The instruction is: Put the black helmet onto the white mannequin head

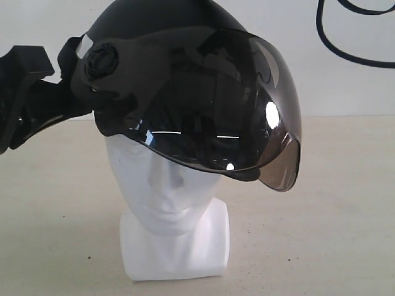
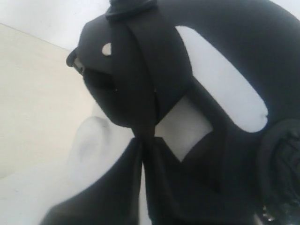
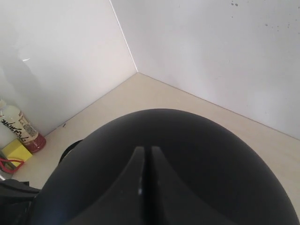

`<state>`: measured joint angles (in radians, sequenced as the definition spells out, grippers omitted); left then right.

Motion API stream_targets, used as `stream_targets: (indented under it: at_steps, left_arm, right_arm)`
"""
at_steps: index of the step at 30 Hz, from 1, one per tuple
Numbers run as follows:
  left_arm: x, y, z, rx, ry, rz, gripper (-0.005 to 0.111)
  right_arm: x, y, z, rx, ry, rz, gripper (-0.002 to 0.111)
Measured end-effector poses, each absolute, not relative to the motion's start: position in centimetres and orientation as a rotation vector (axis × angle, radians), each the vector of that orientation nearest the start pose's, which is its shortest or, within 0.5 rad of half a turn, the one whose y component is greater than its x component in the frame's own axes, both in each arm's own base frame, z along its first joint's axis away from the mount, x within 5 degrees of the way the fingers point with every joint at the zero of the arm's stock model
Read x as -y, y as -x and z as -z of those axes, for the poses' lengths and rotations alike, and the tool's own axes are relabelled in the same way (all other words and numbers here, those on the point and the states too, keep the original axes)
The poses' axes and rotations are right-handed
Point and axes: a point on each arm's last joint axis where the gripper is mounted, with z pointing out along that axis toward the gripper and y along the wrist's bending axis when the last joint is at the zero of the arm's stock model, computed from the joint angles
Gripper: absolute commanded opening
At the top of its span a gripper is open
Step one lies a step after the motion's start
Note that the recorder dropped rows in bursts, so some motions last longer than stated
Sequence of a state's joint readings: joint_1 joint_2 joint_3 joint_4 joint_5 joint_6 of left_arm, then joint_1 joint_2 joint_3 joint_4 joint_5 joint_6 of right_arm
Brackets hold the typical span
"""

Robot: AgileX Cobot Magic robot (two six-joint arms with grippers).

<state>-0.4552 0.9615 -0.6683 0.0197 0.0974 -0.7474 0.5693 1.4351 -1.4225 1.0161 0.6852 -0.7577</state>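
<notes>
The black helmet sits tilted on top of the white mannequin head. Its smoky visor hangs down over the forehead and eyes. My left gripper is at the helmet's left side. In the left wrist view this left gripper is shut on a black strap of the helmet, beside the head's ear. My right gripper is shut with nothing in it. It lies over the helmet's dome; I cannot tell if it touches. It is out of the exterior view.
The head stands on a beige table in front of a white wall. A black cable hangs at the upper right. A bottle and a yellow object stand by the wall near the corner.
</notes>
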Motion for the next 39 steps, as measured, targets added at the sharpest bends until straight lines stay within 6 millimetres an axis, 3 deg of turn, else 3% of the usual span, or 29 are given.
stream_targets:
  at_steps: [5, 15, 23, 39]
  left_arm:
    - [9.6, -19.6, -31.2, -1.982, 0.273, 0.780, 0.005]
    - [9.5, -19.5, -30.2, -2.058, 0.242, 0.719, 0.005]
    - [9.2, -18.9, -27.6, -2.111, 0.249, 0.697, 0.005]
    - [8.3, -19.3, -27.3, -2.084, 0.266, 0.653, 0.005]
  right_arm:
    - [-20.9, -24.0, -42.5, -1.818, 0.837, -0.942, 0.000]
    - [-20.4, -24.1, -42.3, -1.848, 0.851, -0.854, 0.000]
    - [-20.4, -24.1, -42.3, -1.852, 0.844, -0.865, 0.000]
    - [-20.3, -23.7, -42.3, -1.866, 0.881, -0.865, 0.000]
